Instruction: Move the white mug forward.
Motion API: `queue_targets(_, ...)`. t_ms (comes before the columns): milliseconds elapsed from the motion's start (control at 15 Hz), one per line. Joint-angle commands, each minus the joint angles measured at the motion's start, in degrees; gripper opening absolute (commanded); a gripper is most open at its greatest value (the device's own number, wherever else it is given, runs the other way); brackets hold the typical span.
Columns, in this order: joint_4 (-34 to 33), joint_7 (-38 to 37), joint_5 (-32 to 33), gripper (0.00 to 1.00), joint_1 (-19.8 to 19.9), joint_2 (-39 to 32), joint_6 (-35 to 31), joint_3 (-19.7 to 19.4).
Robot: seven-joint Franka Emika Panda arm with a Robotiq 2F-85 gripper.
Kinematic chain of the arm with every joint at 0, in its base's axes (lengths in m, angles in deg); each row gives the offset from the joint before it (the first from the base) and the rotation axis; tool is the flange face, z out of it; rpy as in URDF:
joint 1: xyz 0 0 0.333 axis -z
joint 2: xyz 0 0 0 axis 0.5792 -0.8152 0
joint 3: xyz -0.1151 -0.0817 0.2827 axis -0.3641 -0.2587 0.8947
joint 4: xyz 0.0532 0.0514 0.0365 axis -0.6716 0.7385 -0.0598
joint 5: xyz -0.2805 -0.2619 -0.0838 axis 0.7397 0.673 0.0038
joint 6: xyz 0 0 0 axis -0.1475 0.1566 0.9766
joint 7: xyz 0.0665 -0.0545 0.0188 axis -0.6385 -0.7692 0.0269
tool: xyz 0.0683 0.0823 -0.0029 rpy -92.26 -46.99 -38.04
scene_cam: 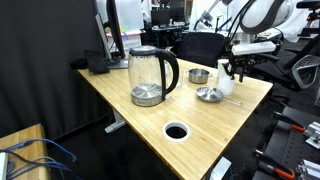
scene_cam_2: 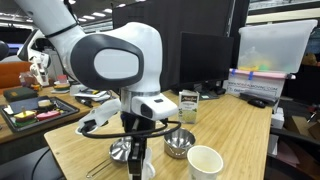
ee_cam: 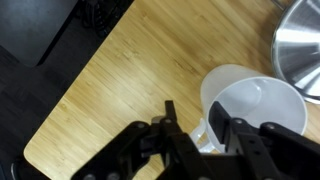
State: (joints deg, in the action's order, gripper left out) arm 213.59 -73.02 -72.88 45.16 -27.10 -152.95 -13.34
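Observation:
The white mug (ee_cam: 250,105) (scene_cam: 228,87) stands near the table's corner, next to a flat silver saucer (scene_cam: 209,95) and a small metal bowl (scene_cam: 198,75). My gripper (ee_cam: 192,120) (scene_cam: 233,74) comes down on it from above. In the wrist view one finger is inside the mug and the other is outside. The wall and the handle are in the open gap between them. In an exterior view the gripper (scene_cam_2: 138,165) hides most of the mug. I cannot tell whether the mug rests on the table or is lifted.
A tall glass kettle (scene_cam: 152,76) stands mid-table, and a round cable hole (scene_cam: 177,131) is near the front edge. The wooden table (scene_cam: 120,85) drops off close beside the mug. A pale cup (scene_cam_2: 204,162) and the metal bowl (scene_cam_2: 179,143) sit beside the gripper.

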Motion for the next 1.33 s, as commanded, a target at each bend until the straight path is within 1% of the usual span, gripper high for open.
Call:
queue_targets(0, -0.57, 0.61, -1.16, 0.09, -0.91, -1.04, -0.09, -0.81)
queue_targets(67, -0.35, 0.89, -1.21, 0.03, -0.98, -0.94, -0.13, -0.78)
queue_targets(133, -0.06, 1.05, -1.08, 0.0, -1.06, -0.82, -0.27, -0.76)
queue_targets(333, 0.29, 1.55, -1.4, 0.0, -1.36, -0.12, -0.19, -0.61)
queue_targets(533, 1.04, 2.11, -1.28, 0.0, -1.56, 2.42, -0.12, -0.54)
queue_targets(733, 3.34, 4.94, -2.37, 0.01, -1.62, 7.64, -0.29, -0.37)
queue_targets(867, 5.59, 7.93, -4.2, 0.01, -1.62, 12.43, 0.42, -0.1)
queue_targets(1000, 8.71, 11.59, -5.5, 0.01, -1.75, 18.0, 1.66, 0.55)
queue_targets(1133, 13.12, 15.68, -5.59, 0.01, -2.65, 23.94, 3.79, 2.03)
queue_targets(1200, 9.29, 17.87, -6.03, 0.01, -3.91, 22.54, 7.05, 3.0)
queue_targets(1267, 10.54, 19.25, -5.96, 0.01, -4.97, 24.89, 8.11, 4.12)
